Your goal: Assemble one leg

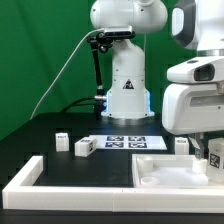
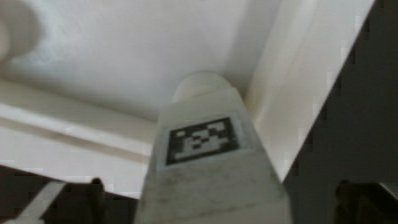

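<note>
My gripper hangs at the exterior view's right, over the large white tray-like panel. In the wrist view the gripper is open around a white leg whose black-and-white tag faces the camera. The leg stands in the panel's inner corner. The dark fingers show on both sides of the leg. In the exterior view the leg is visible below the gripper. Three more legs stand on the table.
The marker board lies in front of the robot's base. A long white L-shaped border bar runs along the front and the exterior view's left. A green backdrop stands behind.
</note>
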You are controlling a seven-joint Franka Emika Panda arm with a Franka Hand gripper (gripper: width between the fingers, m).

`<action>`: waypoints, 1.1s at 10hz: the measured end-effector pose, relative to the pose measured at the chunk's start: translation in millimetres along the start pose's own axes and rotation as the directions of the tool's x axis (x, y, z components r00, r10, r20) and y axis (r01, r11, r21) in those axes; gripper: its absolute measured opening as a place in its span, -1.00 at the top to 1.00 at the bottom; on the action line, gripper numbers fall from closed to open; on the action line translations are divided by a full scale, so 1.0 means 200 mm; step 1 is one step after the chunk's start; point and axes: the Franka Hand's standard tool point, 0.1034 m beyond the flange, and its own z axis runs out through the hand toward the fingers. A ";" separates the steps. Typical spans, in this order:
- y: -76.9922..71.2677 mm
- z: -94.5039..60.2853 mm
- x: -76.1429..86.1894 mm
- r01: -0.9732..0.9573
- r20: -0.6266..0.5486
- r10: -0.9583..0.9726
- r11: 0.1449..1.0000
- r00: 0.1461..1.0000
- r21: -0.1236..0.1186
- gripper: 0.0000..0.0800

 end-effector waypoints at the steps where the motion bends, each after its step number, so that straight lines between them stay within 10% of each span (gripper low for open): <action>1: 0.00 0.00 0.00 0.037 0.000 -0.037 0.999 0.999 0.000 -0.62; 3: 0.00 0.00 0.00 0.031 0.000 -0.031 1.000 1.000 0.000 0.08; 5: 0.00 0.00 0.00 0.032 0.000 -0.032 1.000 1.000 0.000 0.27; 8: 0.01 0.00 0.00 -0.230 -0.007 0.230 0.973 0.973 0.001 0.27; 11: 0.02 0.01 0.00 -0.638 -0.013 0.638 0.770 0.770 0.001 0.27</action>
